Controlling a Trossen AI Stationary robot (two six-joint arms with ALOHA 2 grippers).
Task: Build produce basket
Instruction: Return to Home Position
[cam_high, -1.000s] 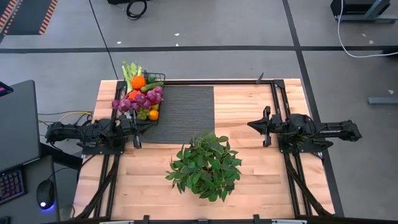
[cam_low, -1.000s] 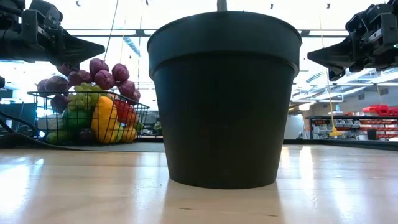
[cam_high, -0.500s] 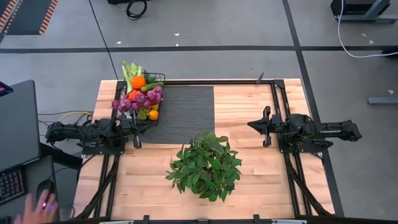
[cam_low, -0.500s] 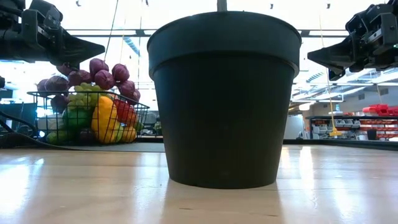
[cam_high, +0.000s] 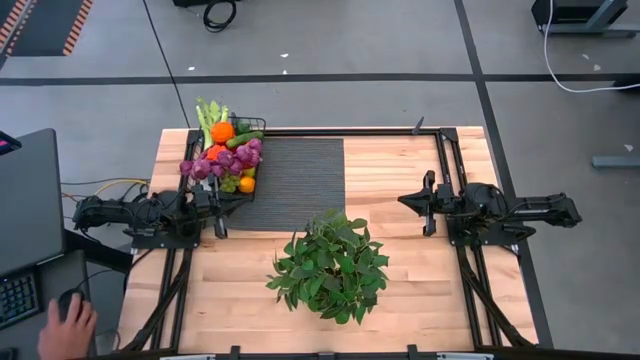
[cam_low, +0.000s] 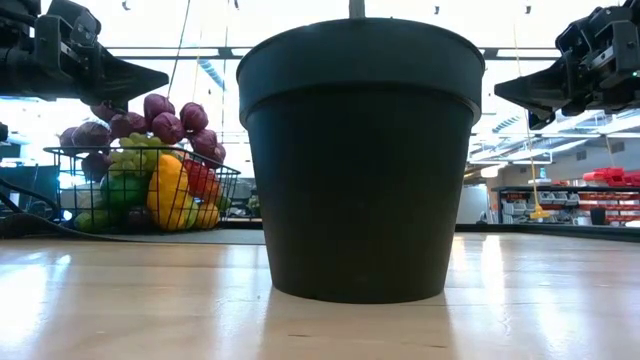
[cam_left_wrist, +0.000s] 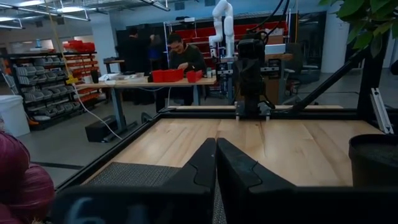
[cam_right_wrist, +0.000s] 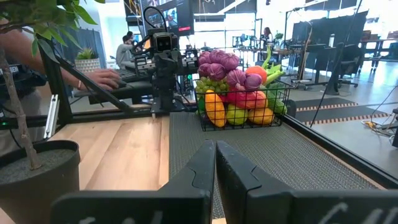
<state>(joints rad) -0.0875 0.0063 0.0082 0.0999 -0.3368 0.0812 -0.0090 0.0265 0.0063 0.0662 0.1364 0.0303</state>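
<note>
Basket (cam_high: 250, 122): black wire mesh, stood at the table's far left corner, just beside the left gripper (cam_left_wrist: 216, 149) and slightly to the far side of its jaws. Lay well apart from the right gripper (cam_right_wrist: 215, 152), ahead of those jaws at the other end of the ribbed mat (cam_high: 295, 180).
Produce (cam_right_wrist: 230, 87): heaped in the basket above its rim. Included purple bulb string (cam_high: 225, 160), orange (cam_high: 222, 131), celery (cam_high: 208, 115), cucumber (cam_high: 245, 138), yellow pepper (cam_low: 168, 190) and green grapes (cam_low: 135, 155).
Left gripper: hung above the table (cam_high: 420, 290), jaws pressed together, nothing held.
Right gripper: hung at the opposite side, jaws likewise pressed together and empty.
Potted plant (cam_high: 328, 262): stood near the table's front, between the two sets of jaws but nearer the front edge.
Person's hand (cam_high: 68, 325): rested on a mouse, off the table behind the left arm.
</note>
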